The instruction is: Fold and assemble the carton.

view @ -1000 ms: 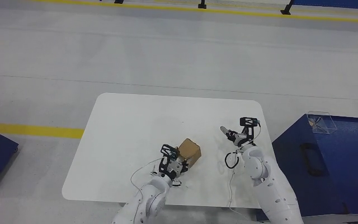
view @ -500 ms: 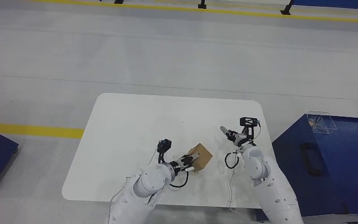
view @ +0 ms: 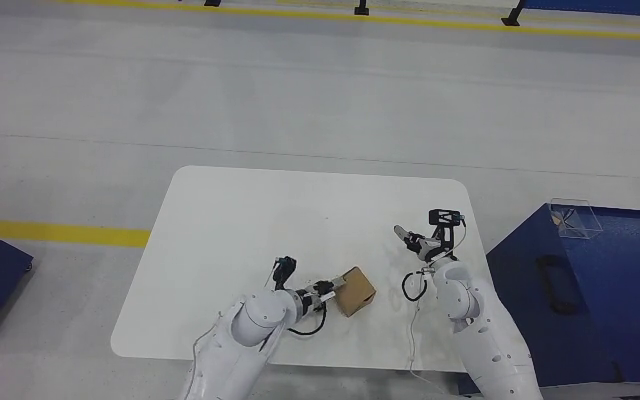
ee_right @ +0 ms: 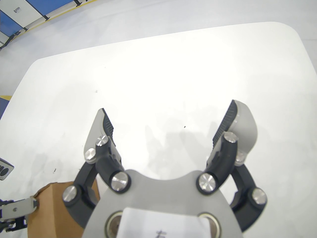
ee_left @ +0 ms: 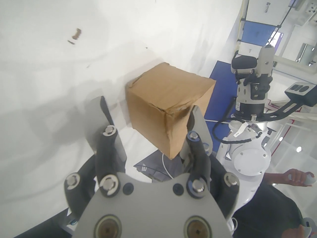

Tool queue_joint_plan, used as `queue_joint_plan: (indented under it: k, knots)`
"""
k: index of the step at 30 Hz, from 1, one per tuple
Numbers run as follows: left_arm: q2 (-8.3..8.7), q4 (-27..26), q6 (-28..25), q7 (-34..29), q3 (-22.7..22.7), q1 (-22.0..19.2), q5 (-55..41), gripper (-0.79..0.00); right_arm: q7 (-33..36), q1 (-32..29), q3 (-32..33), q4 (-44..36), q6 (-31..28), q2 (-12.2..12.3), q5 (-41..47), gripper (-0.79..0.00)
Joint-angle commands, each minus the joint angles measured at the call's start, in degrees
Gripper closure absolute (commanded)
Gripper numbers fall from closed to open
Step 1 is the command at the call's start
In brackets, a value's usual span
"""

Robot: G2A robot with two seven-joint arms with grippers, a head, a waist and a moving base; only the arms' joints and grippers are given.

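Note:
A closed brown carton [view: 355, 290] stands on the white table [view: 250, 220], close to its front edge. My left gripper [view: 325, 291] is at the carton's left side. In the left wrist view the carton [ee_left: 168, 110] has a crumpled corner edge, and my left gripper [ee_left: 148, 105] is open: one finger touches that corner, the other stands apart from the box. My right gripper [view: 415, 241] hovers open over the table to the right of the carton, nothing between its fingers. Seen from the right wrist, the right gripper [ee_right: 168, 108] is above bare table and the carton [ee_right: 54, 211] is beside it.
A blue cabinet [view: 560, 290] stands off the table's right side with a clear plastic container [view: 575, 215] on top. A small brown scrap [ee_left: 75, 35] lies on the table beyond the carton. The back and left of the table are bare.
The carton has shifted right and toward the front edge, turning as it went. My left wrist turned at its left side. The right arm has stayed still.

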Motion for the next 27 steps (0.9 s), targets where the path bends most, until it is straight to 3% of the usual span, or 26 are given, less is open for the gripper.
queue_joint_plan:
  k: [1,5,6,7,8,12,20,27]
  knots:
    - [0.36,-2.73,-0.03,1.94,-1.32,1.35,0.43,-0.785,0.00,0.00,0.00,0.00,0.00,0.00,0.00,-0.785]
    - [1.03,-13.03,-2.32,13.89,-2.73,6.93,6.80,-0.785,0.00,0.00,0.00,0.00,0.00,0.00,0.00,-0.785]
    - [1.14,-16.04,-3.94,17.70,-2.15,8.41,9.83,-0.576,0.00,0.00,0.00,0.00,0.00,0.00,0.00,-0.785]
    - [1.27,-17.91,-5.32,21.37,-1.09,9.97,13.97,-0.262,0.00,0.00,0.00,0.00,0.00,0.00,0.00,-0.785]
    - [1.41,-19.35,-7.11,24.63,0.57,10.92,19.22,0.000,0.00,0.00,0.00,0.00,0.00,0.00,0.00,-0.785]
    - [1.44,-18.80,-11.27,30.31,6.92,11.90,32.90,0.000,0.00,0.00,0.00,0.00,0.00,0.00,0.00,-0.785]
    - [0.63,-11.42,-16.09,34.24,15.80,8.04,49.16,0.000,0.00,0.00,0.00,0.00,0.00,0.00,0.00,-0.785]
    - [-0.26,-8.27,-15.92,33.63,17.57,6.54,50.56,0.000,0.00,0.00,0.00,0.00,0.00,0.00,0.00,-0.785]
